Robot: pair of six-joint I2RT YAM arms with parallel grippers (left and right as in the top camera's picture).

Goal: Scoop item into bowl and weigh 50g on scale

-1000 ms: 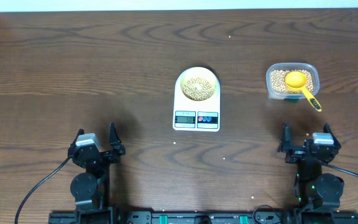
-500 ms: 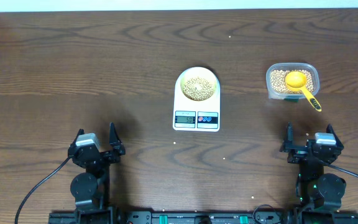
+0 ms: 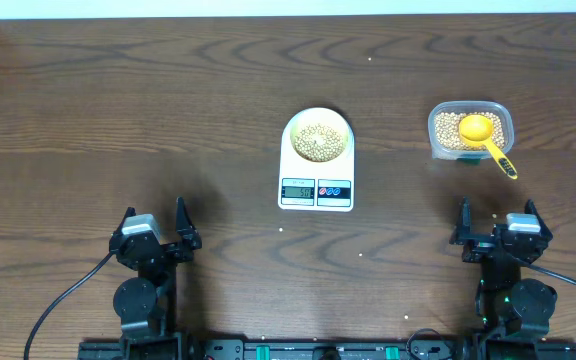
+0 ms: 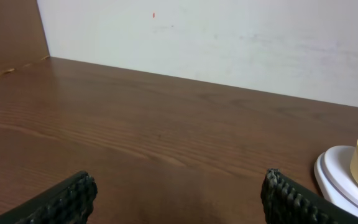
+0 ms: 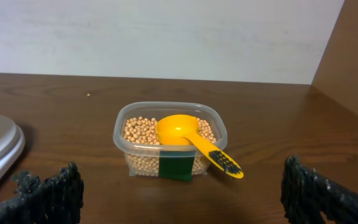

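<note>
right tool [image 3: 496,212] shifted right; it, left tool [image 3: 155,212] wide, empty; bowl [image 3: 292,131] on scale [image 3: 290,172] well ahead

Black arms [image 3: 136,300], grey wrist blocks [image 3: 138,224], textured pincer fingers [image 4: 67,200], black cables [image 3: 66,293]

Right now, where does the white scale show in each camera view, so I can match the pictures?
Overhead: the scale sits at the centre of the picture, display side toward the arms.
Left wrist: only a curved piece of the scale shows, at the lower right border.
Right wrist: only a piece of the scale shows, at the left border.
Shared landmark: the pale-yellow bowl resting on it, in all three views.
</note>
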